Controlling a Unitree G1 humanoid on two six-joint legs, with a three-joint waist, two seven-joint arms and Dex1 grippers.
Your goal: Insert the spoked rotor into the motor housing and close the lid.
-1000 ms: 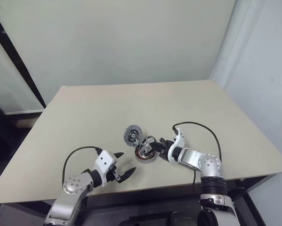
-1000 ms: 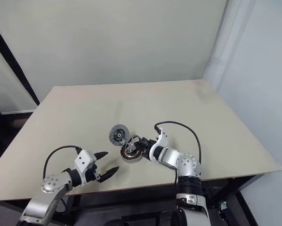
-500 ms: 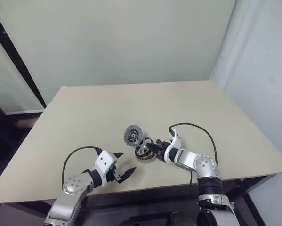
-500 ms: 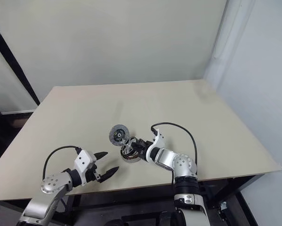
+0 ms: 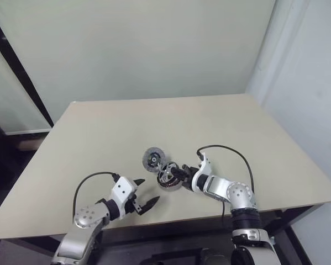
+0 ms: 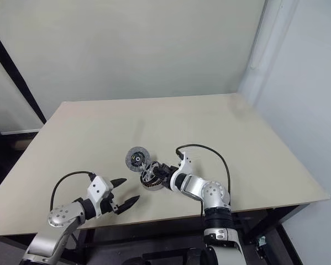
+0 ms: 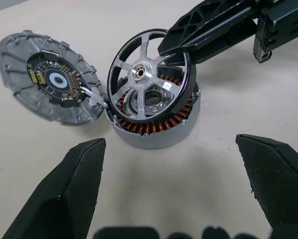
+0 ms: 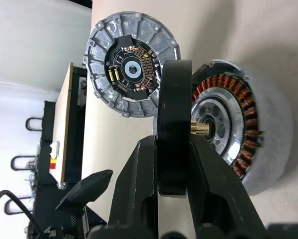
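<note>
Motor housing (image 7: 153,124) sits flat on the table (image 5: 99,132) with its open face and copper windings up, the lid (image 7: 47,84) tilted up just beside it, inner side showing. Over the housing the spoked rotor (image 7: 149,74) stands tilted on edge, its rim clamped by the right gripper (image 8: 173,164), shaft pointing toward the housing's centre. Left gripper (image 5: 142,200) hangs spread wide and holding nothing, near the table's front edge.

Beige table (image 5: 126,127), pale wall (image 5: 143,49) behind, black frame bar (image 5: 21,66) at left.
</note>
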